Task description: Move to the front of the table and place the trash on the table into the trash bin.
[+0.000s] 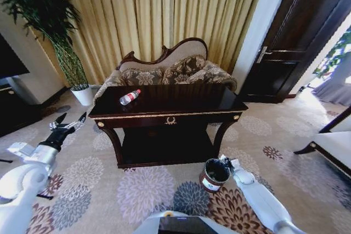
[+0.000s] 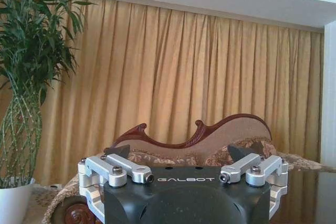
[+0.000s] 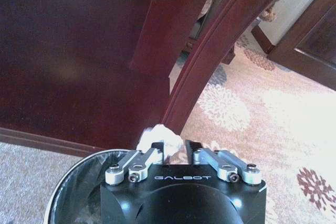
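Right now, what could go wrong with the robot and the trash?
1. The right gripper holds a white scrap just above the trash bin, near its rim. Let go a bit off, and it might land on the carpet.
2. The bottle lies on its side on the glossy table. When the open left gripper reaches for it, a nudge could roll it off.

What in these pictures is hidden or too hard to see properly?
- Trash bin contents: right wrist view, covered by the right end effector holding a white scrap.
- Bottle label text: head view, too small.
- Table small scraps: head view, too tiny to confirm.
- Left end effector fingertips: left wrist view, dark against the sofa.
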You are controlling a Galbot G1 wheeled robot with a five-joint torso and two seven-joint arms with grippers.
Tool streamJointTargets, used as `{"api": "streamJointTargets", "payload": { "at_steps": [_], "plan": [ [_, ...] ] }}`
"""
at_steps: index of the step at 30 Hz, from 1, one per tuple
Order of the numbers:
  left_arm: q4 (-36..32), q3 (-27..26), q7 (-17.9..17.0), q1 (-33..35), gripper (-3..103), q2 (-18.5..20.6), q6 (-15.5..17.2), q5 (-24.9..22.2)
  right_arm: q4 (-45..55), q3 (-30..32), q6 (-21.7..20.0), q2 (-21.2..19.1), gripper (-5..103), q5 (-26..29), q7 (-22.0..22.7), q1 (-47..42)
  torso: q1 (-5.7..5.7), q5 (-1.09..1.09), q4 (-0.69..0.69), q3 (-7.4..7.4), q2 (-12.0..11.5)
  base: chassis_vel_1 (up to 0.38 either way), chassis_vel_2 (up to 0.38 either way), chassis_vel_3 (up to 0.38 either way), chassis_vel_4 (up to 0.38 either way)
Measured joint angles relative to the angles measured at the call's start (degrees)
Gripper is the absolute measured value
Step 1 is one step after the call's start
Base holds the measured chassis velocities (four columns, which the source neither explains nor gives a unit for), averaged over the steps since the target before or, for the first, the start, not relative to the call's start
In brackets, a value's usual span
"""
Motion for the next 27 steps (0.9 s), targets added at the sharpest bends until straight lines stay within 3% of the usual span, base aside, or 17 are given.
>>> {"api": "streamJointTargets", "payload": {
  "at_steps": [5,7,10,11,13,17,19,20,21,27],
  "plan": [
    [-0.24,0.11,-0.06,0.12,100,-0.2,0.07,0.36,0.66,0.36,0.59,-0.22,47,1.22,0.7,-0.07,0.0,0.0,0.0,0.0,0.0,0.0,0.0,0.0,0.0],
    [-0.32,0.03,-0.07,0.23,100,-0.2,0.07,0.36,0.89,0.45,0.74,-0.29,47,1.49,0.78,-0.08,0.0,0.0,0.0,0.0,0.0,0.0,0.0,0.0,0.0],
    [-0.55,-0.3,-0.14,0.42,100,-0.22,0.08,0.36,4.0,1.64,1.95,-0.23,63,3.68,2.02,-0.21,0.0,0.01,-0.01,0.0,0.0,0.0,0.0,0.0,0.0],
    [-0.55,-0.3,-0.14,0.42,100,-0.22,0.08,0.36,4.0,1.64,1.95,-0.23,63,3.68,2.02,-0.21,0.0,0.01,-0.01,0.0,0.0,0.0,0.0,0.0,0.0],
    [-0.71,-0.38,-0.3,0.44,100,-0.24,0.1,0.36,7.27,2.75,2.54,-0.17,69,6.07,2.71,-0.4,0.0,0.0,0.0,0.0,0.0,0.0,0.0,0.0,0.0],
    [-1.46,-0.42,-1.31,0.43,100,-0.38,0.41,0.36,17.83,6.17,5.43,-0.42,90,11.9,3.64,-1.05,0.0,-0.01,0.0,0.0,0.0,0.0,0.0,0.0,0.0],
    [-1.65,-0.41,-1.59,0.27,100,-0.38,0.57,0.36,21.8,6.81,5.43,-0.75,90,14.3,3.94,-1.29,0.0,-0.01,-0.01,0.0,0.0,0.0,0.0,0.0,0.0],
    [-1.73,-0.36,-1.84,0.08,100,-0.38,0.73,0.36,24.55,7.01,5.35,-1.08,99,15.67,4.16,-1.44,0.0,-0.01,0.0,0.0,0.0,0.0,0.0,0.0,0.0],
    [-1.8,-0.23,-2.02,-0.17,100,-0.35,0.98,0.37,27.7,7.06,5.16,-1.49,100,16.88,4.39,-1.53,0.0,0.0,0.0,0.0,0.0,0.0,0.0,0.0,0.0],
    [-2.39,0.17,-2.64,-0.74,100,-0.11,1.59,0.38,37.55,5.52,3.11,-2.62,100,20.01,8.44,-0.62,0.0,0.0,0.01,0.0,0.0,0.0,0.0,0.0,0.0]
  ]
}}
